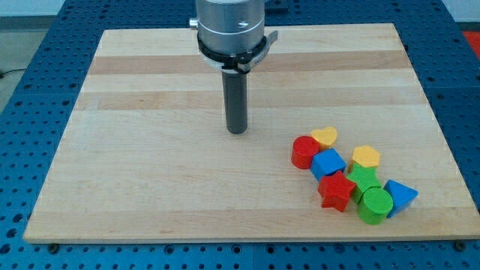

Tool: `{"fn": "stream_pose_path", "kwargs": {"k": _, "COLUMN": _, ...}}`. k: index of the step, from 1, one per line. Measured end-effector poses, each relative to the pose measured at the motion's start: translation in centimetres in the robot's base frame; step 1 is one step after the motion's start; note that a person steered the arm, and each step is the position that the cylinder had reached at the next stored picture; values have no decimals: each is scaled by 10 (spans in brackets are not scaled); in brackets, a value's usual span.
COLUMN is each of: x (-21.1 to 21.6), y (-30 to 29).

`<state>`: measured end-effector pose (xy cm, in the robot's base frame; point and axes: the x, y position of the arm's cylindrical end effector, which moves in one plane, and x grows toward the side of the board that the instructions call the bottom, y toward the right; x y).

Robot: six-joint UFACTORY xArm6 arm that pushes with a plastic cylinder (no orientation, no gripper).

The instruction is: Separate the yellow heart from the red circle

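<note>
The yellow heart (325, 136) lies at the view's lower right, touching the red circle (304, 152) just below and left of it. My tip (237, 131) rests on the wooden board (150, 150), to the left of both blocks and apart from them by about a block's width or more. The rod stands upright under the grey arm head at the view's top centre.
A cluster sits beside the two blocks: a blue cube (328, 163), a red star (336, 192), a yellow hexagon (366, 157), a green star (364, 178), a green circle (374, 205) and a blue triangle (400, 196). The board's bottom edge is close below them.
</note>
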<state>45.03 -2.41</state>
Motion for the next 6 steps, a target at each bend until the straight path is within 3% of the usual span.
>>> {"fn": "stream_pose_path", "kwargs": {"k": 2, "x": -13, "y": 142}}
{"fn": "stream_pose_path", "kwargs": {"k": 3, "x": 18, "y": 179}}
{"fn": "stream_pose_path", "kwargs": {"k": 5, "x": 46, "y": 72}}
{"fn": "stream_pose_path", "kwargs": {"k": 6, "x": 34, "y": 34}}
